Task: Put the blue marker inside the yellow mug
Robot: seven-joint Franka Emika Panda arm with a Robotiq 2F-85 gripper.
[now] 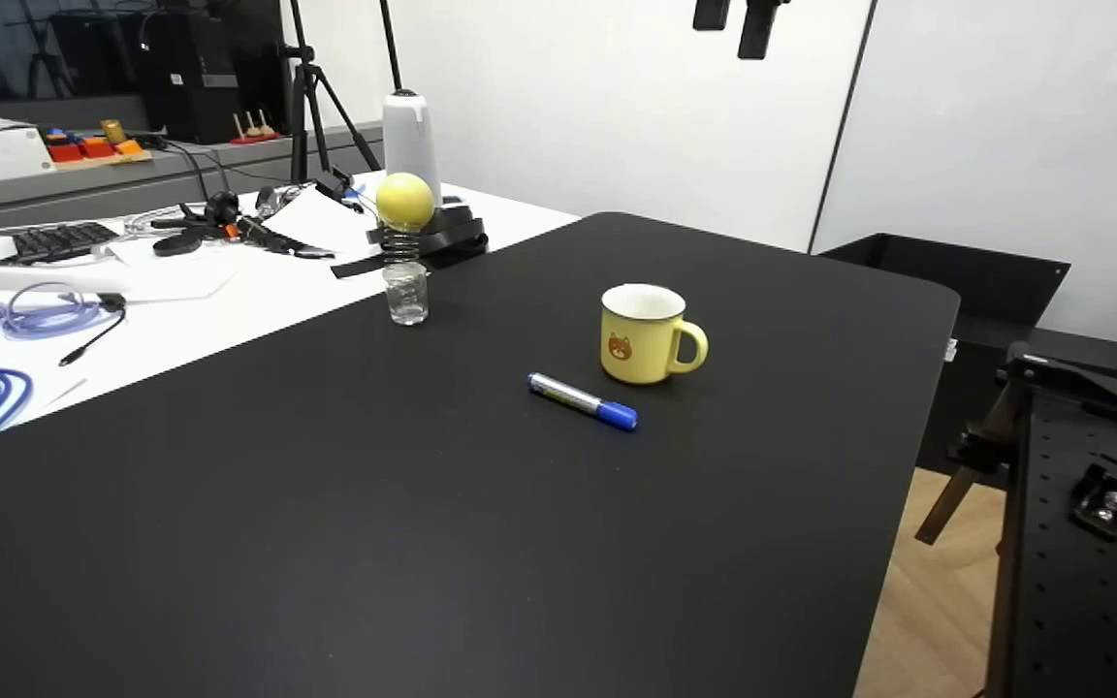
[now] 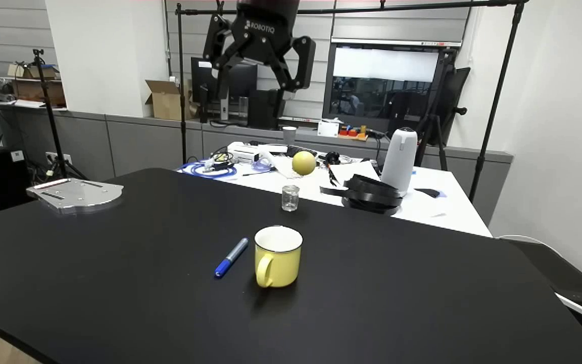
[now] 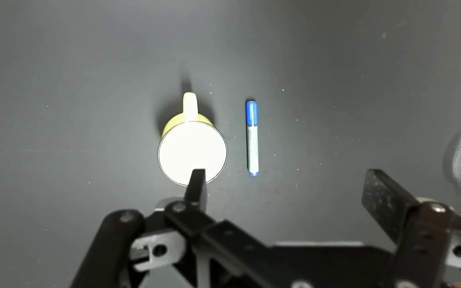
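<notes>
The blue marker [image 1: 583, 400] lies flat on the black table, with a silver-white barrel and a blue cap; it also shows in an exterior view [image 2: 231, 258] and in the wrist view [image 3: 252, 140]. The yellow mug [image 1: 632, 351] stands upright close beside it, apart from it; its white inside shows in the wrist view [image 3: 192, 146], and its handle points up in that view. My gripper [image 2: 250, 101] hangs high above the table, open and empty. In the wrist view, its fingers [image 3: 286, 176] are wide apart; the left finger overlaps the mug's rim in the picture.
A small clear glass jar [image 1: 407, 296] stands near the table's edge by the white desk. A yellow ball [image 2: 304, 163] and a black strap roll [image 2: 372, 194] are on that desk side. A silver plate [image 2: 79, 194] lies at the black table's far corner [image 2: 134, 187].
</notes>
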